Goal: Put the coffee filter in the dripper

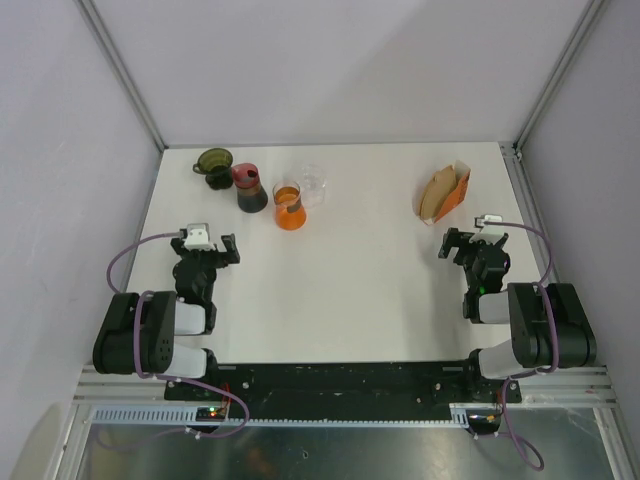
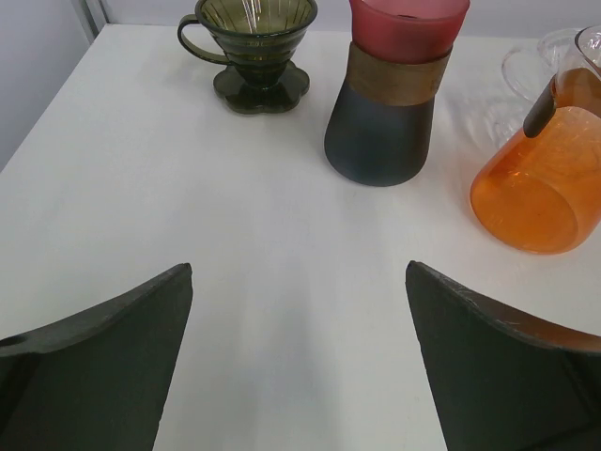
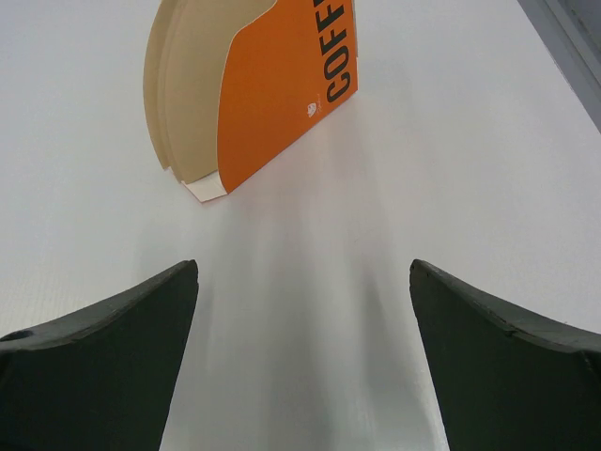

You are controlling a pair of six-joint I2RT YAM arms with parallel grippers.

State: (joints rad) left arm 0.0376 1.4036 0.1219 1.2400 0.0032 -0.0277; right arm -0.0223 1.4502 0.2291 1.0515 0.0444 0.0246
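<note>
At the far right, the coffee filters (image 3: 188, 94) stand packed in an orange box (image 3: 282, 94) before the right gripper (image 3: 302, 282), spread empty like the left gripper (image 2: 299, 282), so a pinch could pull several.

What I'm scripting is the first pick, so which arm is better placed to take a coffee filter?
Right. The filter pack sits straight ahead of the right hand, which is open and empty. The left hand, also open, faces the dripper, well away from the pack.

A white table (image 1: 350, 300) sits between pale grey walls (image 1: 330, 60) (metal posts (image 1: 120, 70) at corners).
</note>
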